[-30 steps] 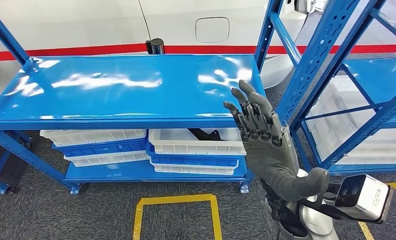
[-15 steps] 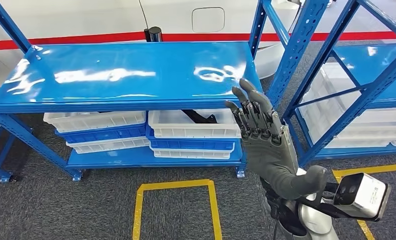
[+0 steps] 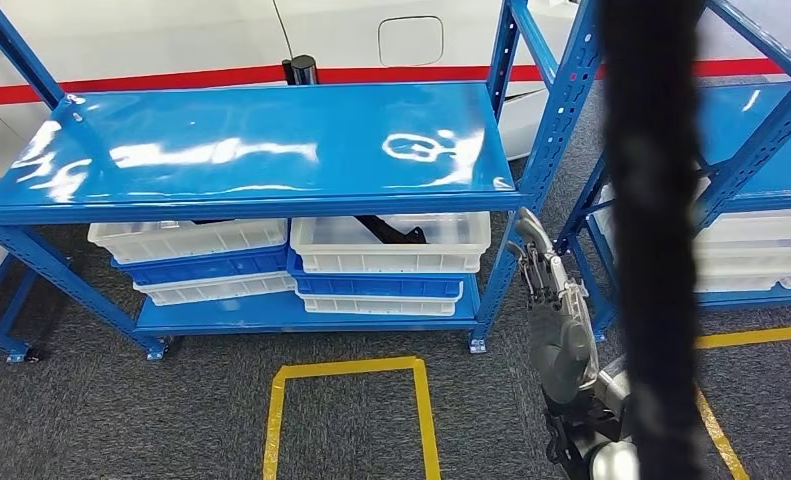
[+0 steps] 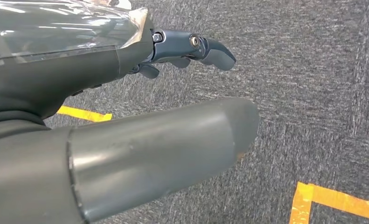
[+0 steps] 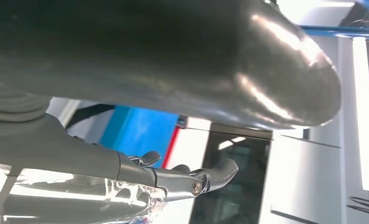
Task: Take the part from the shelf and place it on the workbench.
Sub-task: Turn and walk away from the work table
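Right hand (image 3: 553, 300) empty, fingers apart, beside shelf post (image 3: 556, 120) (left hand (image 4: 126, 116) also empty); reaching for black part (image 3: 391, 232) risks clipping it.

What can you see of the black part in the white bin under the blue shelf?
The black part lies in the upper white bin on the lower shelf level, right stack. It looks like a slim, dark, angled bar, slanting across the bin, its far end hidden under the blue shelf top. Material and finer details are too small to tell. No robot hand touches it.
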Robot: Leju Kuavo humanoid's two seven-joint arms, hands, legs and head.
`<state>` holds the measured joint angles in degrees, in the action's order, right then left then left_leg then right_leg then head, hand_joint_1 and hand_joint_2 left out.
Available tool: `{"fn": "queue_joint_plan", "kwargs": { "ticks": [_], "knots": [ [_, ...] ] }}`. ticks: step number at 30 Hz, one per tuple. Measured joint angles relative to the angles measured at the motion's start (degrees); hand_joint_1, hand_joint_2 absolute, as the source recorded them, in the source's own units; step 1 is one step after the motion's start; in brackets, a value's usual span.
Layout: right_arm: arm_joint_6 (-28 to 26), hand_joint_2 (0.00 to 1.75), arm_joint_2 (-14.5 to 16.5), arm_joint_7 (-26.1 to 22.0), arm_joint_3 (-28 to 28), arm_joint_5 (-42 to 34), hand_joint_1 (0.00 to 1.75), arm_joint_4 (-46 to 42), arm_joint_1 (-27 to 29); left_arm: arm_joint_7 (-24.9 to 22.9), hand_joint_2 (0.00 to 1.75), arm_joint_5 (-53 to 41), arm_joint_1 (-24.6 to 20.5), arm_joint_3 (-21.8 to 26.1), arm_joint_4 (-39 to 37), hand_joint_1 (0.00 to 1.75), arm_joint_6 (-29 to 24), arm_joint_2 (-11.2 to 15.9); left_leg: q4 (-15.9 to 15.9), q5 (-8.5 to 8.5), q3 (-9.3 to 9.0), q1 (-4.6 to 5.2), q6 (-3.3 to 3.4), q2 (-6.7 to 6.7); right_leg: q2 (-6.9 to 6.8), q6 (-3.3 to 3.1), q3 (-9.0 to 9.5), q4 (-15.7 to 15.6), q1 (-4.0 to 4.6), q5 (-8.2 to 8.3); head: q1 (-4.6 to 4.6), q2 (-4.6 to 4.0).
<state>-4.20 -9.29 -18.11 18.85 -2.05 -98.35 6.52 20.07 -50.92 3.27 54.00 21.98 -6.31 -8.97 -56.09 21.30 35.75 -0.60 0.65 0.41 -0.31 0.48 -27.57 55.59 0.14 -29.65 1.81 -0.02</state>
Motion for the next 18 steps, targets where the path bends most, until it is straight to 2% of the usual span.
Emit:
{"fn": "queue_joint_plan", "kwargs": {
  "ticks": [12, 14, 18],
  "knots": [
    [-0.67, 0.0, 0.01, 0.94, -1.25, 0.76, 0.0, 0.61, 1.85, -0.15, 0.0, -0.48, 0.01, 0.91, 1.35, 0.0, 0.49, -0.74, -0.02, 0.02, 0.29, 0.13, -0.02, 0.0, -0.01, 0.02, -0.26, -0.01, -0.14, 0.0, 0.0, 0.0],
    [-2.89, 0.0, 0.02, 2.74, -1.65, 2.57, 0.0, 0.94, 2.4, -0.38, 0.0, -0.99, 0.02, 1.13, 1.65, 0.0, 0.61, -0.9, -0.03, 0.02, 0.29, 0.15, -0.02, 0.0, -0.01, 0.03, -0.26, -0.01, -0.16, 0.01, 0.0, 0.0],
    [-10.63, 0.0, 0.04, 8.2, -3.34, 8.94, 0.0, 5.09, 4.62, -1.14, 0.0, -3.07, 0.31, 2.17, 2.95, 0.0, 1.68, -1.57, -0.04, 0.03, 0.32, 0.2, -0.01, 0.0, -0.01, 0.04, -0.26, -0.01, -0.18, 0.01, 0.0, 0.0]
  ]
}}
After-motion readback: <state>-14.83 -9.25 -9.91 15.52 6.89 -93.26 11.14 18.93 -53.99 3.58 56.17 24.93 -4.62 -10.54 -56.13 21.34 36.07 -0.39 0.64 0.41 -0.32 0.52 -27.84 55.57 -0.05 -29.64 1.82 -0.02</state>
